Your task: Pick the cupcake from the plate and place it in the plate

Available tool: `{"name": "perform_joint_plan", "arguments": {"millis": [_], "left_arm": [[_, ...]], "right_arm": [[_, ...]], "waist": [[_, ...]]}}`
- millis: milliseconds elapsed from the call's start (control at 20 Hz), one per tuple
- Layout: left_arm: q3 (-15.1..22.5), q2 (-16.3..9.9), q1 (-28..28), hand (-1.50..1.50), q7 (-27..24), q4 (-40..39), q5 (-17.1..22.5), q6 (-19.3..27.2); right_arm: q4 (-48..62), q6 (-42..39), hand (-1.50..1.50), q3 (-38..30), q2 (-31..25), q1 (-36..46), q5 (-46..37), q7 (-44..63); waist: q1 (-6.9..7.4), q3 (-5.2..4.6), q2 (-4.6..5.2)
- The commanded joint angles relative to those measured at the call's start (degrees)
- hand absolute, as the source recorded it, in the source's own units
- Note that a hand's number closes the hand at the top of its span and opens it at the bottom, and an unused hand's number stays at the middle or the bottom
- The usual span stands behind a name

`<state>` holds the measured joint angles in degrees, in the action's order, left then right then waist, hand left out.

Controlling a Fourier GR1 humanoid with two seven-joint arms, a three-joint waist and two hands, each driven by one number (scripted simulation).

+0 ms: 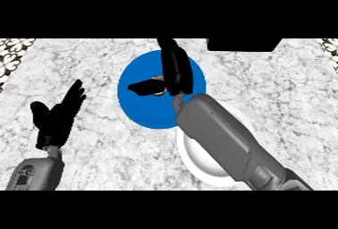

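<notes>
Your right hand [168, 82] is open over the cupcake [157, 85], which sits on the blue plate [142, 112]. Transfer to the white plate [198, 165] remains. Your left hand [56, 114] rests open above the bench [99, 156].

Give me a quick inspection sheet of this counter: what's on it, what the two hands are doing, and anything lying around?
Surface: grey-white marbled stone counter.
Job's things: round blue plate at centre; round white plate beside it, nearer the robot, partly under the right forearm; small brownish cupcake over the blue plate, mostly hidden by the right hand.
Clutter: nothing seen.
Hands: right hand over the blue plate, thumb and fingers open over the cupcake; left hand open, fingers up, resting at the view's left.
Cables: nothing seen.
Surroundings: black box-shaped object at the far edge; patterned black-and-white strips at the far corners.
</notes>
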<state>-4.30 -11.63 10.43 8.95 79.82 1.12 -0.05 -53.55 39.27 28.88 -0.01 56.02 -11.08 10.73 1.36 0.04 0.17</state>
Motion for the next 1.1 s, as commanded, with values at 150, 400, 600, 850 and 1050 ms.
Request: {"name": "perform_joint_plan", "arguments": {"millis": [150, 400, 600, 850, 1050], "left_arm": [[-0.35, 0.01, -2.04, 0.0, -0.05, 1.29, -0.3, 0.39], [-2.32, -1.21, -0.04, 0.0, -0.78, -1.54, 0.67, -1.36], [-2.37, -1.26, 1.51, 0.0, 3.09, 0.52, 1.74, -2.42], [-1.41, 0.2, -1.19, 0.0, 1.92, 1.52, 0.08, -1.65], [-0.47, 1.72, -5.31, 0.0, 3.26, 7.81, -0.37, -0.5]], "right_arm": [[-8.14, -6.66, -1.5, -5.45, 0.01, -5.37, 14.42, -0.36], [-7.5, -14.46, -1.5, -8.7, -1.88, -12.04, 13.91, -9.69], [-3.5, -17.2, -1.5, -12.58, -1.23, -11.92, 12.95, -14.67], [-1.98, -20.92, -1.5, -16.65, -2.96, -12.7, 11.5, -16.92], [-7.34, -21.78, -1.5, -18.21, -4.45, -14.77, 9.98, -13.59]], "waist": [[-0.52, 0.0, -0.1], [-1.1, -0.03, -0.07], [-1.02, -0.03, -0.07], [-0.95, -0.03, -0.1], [-0.99, -0.03, -0.22]]}}
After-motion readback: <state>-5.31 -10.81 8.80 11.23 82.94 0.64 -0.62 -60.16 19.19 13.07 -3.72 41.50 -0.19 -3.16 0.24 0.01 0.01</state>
